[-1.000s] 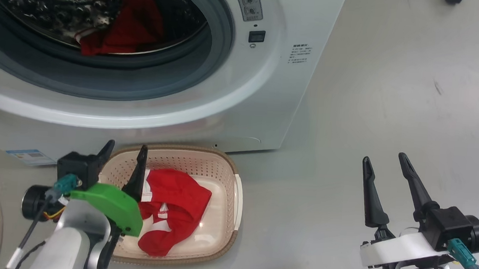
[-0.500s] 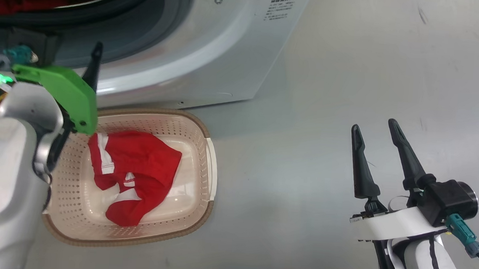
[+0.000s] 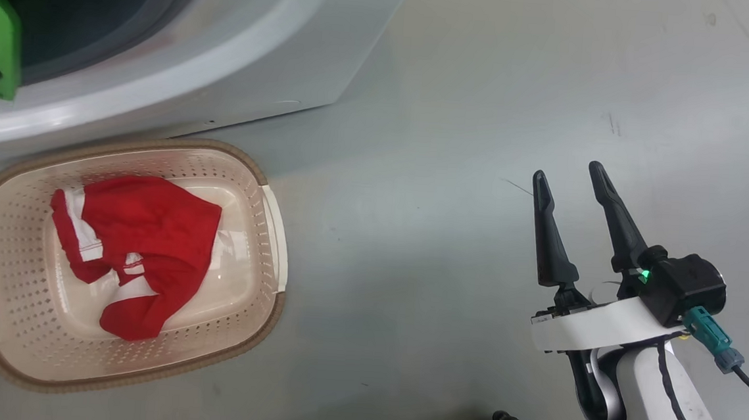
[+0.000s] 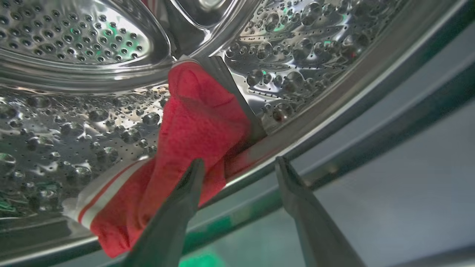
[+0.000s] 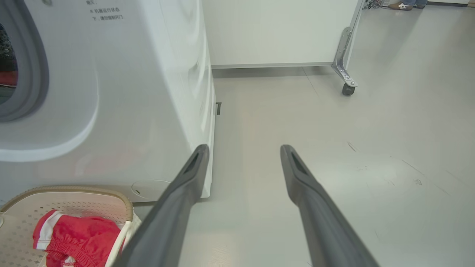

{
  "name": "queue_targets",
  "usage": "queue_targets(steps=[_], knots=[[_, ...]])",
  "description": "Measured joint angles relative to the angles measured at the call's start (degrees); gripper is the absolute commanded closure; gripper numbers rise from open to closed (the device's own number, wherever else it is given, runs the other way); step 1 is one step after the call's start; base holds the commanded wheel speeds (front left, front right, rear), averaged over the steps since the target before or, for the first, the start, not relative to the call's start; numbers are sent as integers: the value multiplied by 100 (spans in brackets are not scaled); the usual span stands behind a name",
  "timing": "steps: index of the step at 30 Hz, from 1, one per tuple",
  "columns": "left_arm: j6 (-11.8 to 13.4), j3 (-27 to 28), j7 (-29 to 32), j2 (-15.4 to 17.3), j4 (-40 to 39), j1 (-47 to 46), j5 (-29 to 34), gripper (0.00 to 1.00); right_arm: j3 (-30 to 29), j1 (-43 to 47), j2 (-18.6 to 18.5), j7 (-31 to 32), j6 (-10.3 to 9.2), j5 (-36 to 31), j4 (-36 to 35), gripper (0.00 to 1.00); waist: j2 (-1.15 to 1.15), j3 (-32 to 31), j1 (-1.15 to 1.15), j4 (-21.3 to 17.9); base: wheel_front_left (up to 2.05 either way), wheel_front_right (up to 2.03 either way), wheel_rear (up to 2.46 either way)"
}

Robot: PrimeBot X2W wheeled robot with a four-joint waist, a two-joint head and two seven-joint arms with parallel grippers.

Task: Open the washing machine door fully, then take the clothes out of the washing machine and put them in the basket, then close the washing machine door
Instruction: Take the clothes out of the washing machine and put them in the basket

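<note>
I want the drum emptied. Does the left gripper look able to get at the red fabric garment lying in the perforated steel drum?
Probably yes: the open left gripper points straight at the red fabric garment; nothing stands between them.

Drum (image 4: 297, 55) partly blocked, floor (image 3: 449, 176) open
Clothes (image 4: 200, 118) are draped over the drum lip at 10 o'clock of the spread left gripper (image 4: 239, 160); open drum is seen at 12 to 1 o'clock. Bare floor is found around the right gripper (image 3: 567, 171), bounded by washer (image 3: 227, 48) at 10 and basket (image 3: 276, 243) at 9 o'clock.
</note>
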Motion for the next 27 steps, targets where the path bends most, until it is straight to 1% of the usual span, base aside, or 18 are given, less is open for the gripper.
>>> queue_targets(steps=[8, 13, 17, 18, 19, 20, 21, 25, 27], knots=[[94, 98, 136, 432, 260, -664, 422, 0, 57, -177, 15, -7, -2, 115, 137, 0, 0, 266, 0, -258, 0, 0, 0], [207, 218, 313, 502, 588, -760, 416, 0, 81, -268, 20, -47, -5, 182, 216, 0, 0, 383, 0, -372, 0, 0, 0], [393, 272, 387, 504, 804, -767, 420, 1, 76, -286, 24, -52, -35, 197, 276, 0, 0, 444, -1, -431, 0, 0, 0], [403, 274, 387, 503, 828, -770, 420, 29, 73, -286, 24, -52, -52, 198, 290, 0, 0, 451, 0, -437, 0, 0, 0], [403, 270, 386, 499, 842, -781, 420, 59, 68, -286, 26, -52, -52, 198, 294, 0, 0, 456, 0, -440, 0, 0, 0], [405, 264, 383, 495, 847, -798, 422, 76, 56, -291, 30, -52, -52, 198, 292, 0, 0, 461, -1, -440, 0, 0, 0], [405, 257, 376, 492, 856, -822, 430, 100, 40, -308, 30, -52, -53, 198, 289, 0, 0, 466, 0, -438, 0, 0, 0], [422, 211, 276, 458, 913, -911, 452, 100, -11, -422, 32, -52, -60, 198, 240, 0, 0, 482, -1, -410, 0, 0, 0], [422, 170, 187, 369, 936, -922, 452, 100, -71, -441, 34, -53, -107, 198, 200, 0, 0, 487, -1, -373, 0, 0, 0]])
